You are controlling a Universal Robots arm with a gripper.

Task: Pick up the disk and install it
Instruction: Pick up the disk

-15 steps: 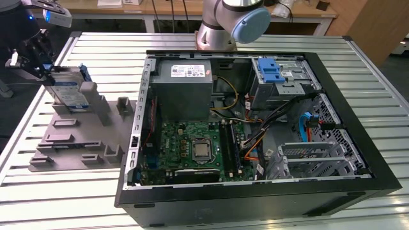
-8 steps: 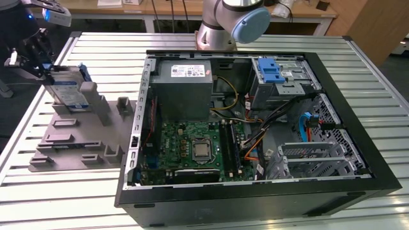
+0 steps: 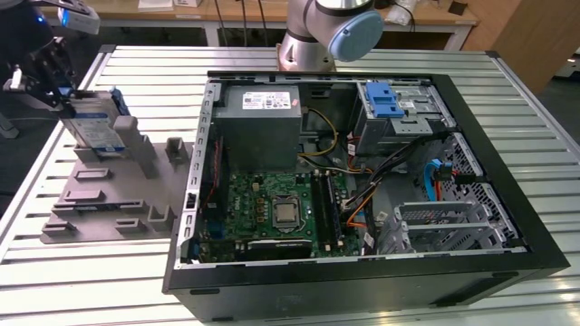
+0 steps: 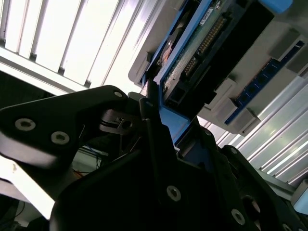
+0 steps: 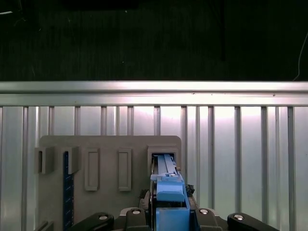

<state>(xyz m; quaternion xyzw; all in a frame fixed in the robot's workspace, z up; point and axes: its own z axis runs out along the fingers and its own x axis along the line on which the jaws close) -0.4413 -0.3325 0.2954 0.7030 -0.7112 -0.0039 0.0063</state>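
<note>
While the gripper (image 3: 65,105) clamps the disk (image 3: 98,129), standing on edge in the grey stand (image 3: 100,197) at the exterior view's left beside the open case (image 3: 344,282), a straight, untilted lift looks best to clear the slot

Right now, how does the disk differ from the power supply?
The disk stands on edge at the grey fixture outside the computer case, held by the gripper; the power supply sits mounted inside the case. The disk is thin and blue-framed; the power supply is a bulkier bare metal box. Both are grey and carry labels.
</note>
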